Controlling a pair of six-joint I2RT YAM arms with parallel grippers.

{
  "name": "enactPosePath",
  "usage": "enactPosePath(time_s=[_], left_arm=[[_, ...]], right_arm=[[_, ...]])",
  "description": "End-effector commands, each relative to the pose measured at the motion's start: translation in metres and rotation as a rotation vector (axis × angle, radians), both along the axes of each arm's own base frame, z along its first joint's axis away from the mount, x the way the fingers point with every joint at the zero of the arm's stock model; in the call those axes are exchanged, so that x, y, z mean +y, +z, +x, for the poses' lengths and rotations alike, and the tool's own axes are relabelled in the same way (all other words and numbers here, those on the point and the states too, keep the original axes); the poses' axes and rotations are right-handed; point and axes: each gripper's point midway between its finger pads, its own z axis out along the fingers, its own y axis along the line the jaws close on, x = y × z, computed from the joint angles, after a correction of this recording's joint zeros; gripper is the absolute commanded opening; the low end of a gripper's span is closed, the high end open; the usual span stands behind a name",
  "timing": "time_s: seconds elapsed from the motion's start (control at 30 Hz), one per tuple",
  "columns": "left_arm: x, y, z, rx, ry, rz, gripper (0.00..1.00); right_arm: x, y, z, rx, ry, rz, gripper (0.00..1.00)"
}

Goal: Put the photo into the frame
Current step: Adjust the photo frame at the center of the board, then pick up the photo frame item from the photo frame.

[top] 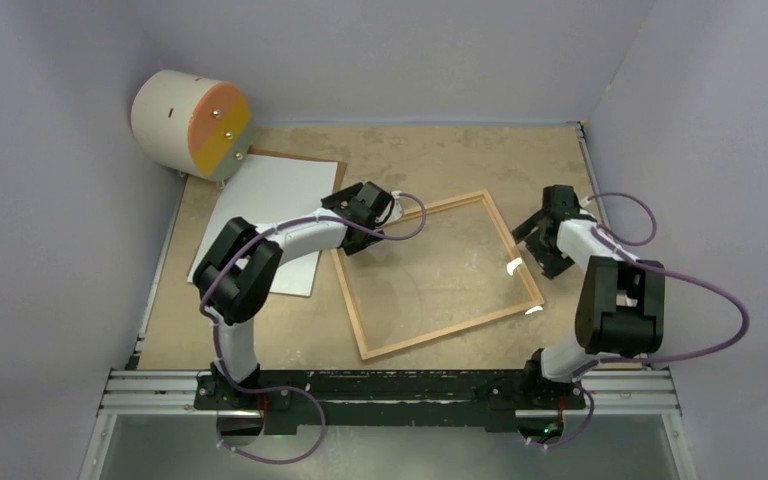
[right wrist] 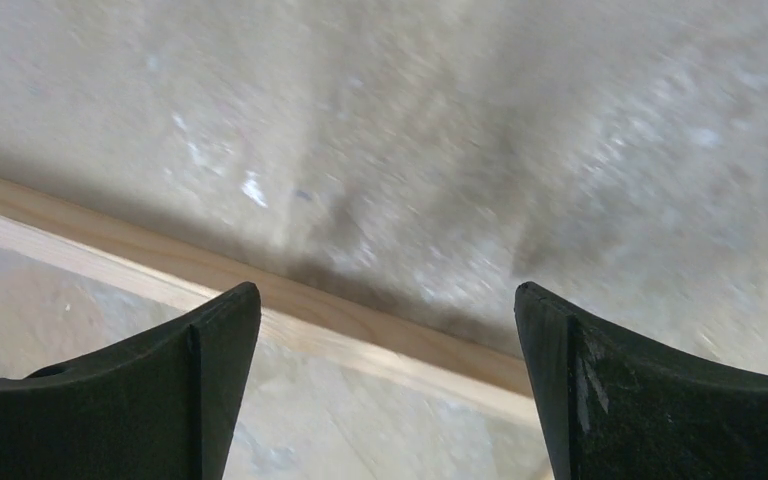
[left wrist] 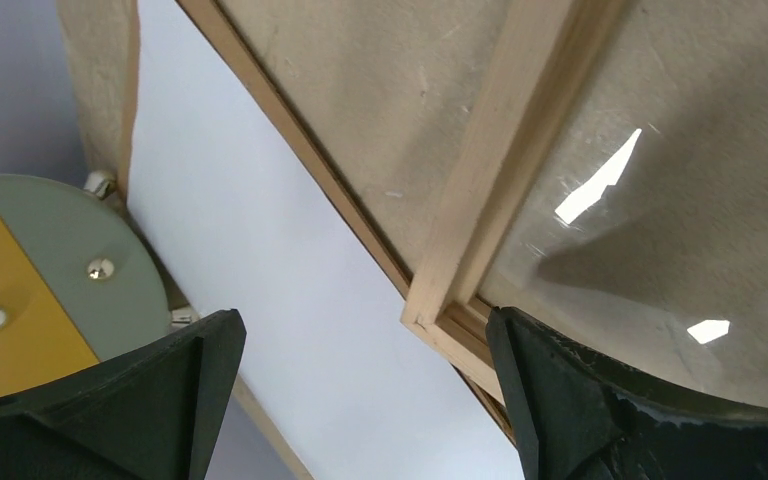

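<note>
The photo [top: 260,195] lies white back up at the left of the table, also filling the middle of the left wrist view [left wrist: 260,260]. The light-wood frame [top: 450,328] with its clear pane lies flat in the middle. My left gripper [top: 365,200] hovers open over the frame's far-left corner [left wrist: 460,250], beside the photo's edge, with nothing between its fingers [left wrist: 365,400]. My right gripper [top: 543,245] is open over the frame's right rail [right wrist: 360,330], which runs below the gap between its fingers [right wrist: 388,350]. The photo's printed side is hidden.
A brown backing sheet [top: 295,157] lies under the photo, its edge showing at the far side. A cream cylinder with an orange and yellow face [top: 192,125] stands in the far-left corner, also seen in the left wrist view [left wrist: 50,290]. Lilac walls close in three sides.
</note>
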Motion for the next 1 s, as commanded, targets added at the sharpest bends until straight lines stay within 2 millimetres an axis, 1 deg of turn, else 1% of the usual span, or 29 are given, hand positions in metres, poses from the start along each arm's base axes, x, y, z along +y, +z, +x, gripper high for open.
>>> enactPosePath(time_s=[0.0,0.07,0.17,0.27,0.37,0.4,0.5,0.6,0.7,0.77,0.87,0.97], left_arm=[[-0.011,0.019,-0.012,0.028,-0.025,-0.114,1.00],[-0.011,0.021,-0.012,0.028,-0.034,-0.114,1.00],[-0.015,0.030,-0.005,0.005,-0.047,-0.126,1.00],[-0.016,0.036,0.006,0.000,-0.043,-0.149,1.00],[-0.011,0.034,0.018,-0.002,-0.030,-0.159,1.00],[-0.011,0.033,0.022,-0.005,-0.028,-0.161,1.00],[-0.014,0.029,0.032,-0.001,-0.031,-0.167,1.00],[-0.021,0.021,0.039,0.011,-0.039,-0.178,1.00],[-0.026,0.011,0.043,0.022,-0.041,-0.183,1.00],[-0.027,0.003,0.042,0.037,-0.042,-0.176,1.00],[-0.026,-0.003,0.040,0.046,-0.050,-0.171,1.00],[-0.025,-0.006,0.038,0.056,-0.051,-0.169,1.00]], right_arm=[[0.002,0.015,-0.045,0.086,-0.025,0.045,0.99],[0.002,0.022,-0.057,0.087,-0.033,0.042,0.99],[0.003,0.025,-0.075,0.105,-0.042,0.066,0.99],[0.009,0.021,-0.097,0.136,-0.028,0.102,0.99],[0.015,0.014,-0.117,0.159,-0.016,0.138,0.99],[0.017,0.013,-0.121,0.153,-0.011,0.149,0.99],[0.023,0.013,-0.121,0.106,0.006,0.172,0.98],[0.027,0.011,-0.119,0.091,-0.003,0.200,0.94],[0.030,0.003,-0.117,0.086,-0.012,0.222,0.87],[0.032,0.000,-0.115,0.088,-0.016,0.237,0.83],[0.029,-0.002,-0.114,0.082,-0.028,0.226,0.76],[0.026,0.002,-0.112,0.061,-0.034,0.208,0.68]])
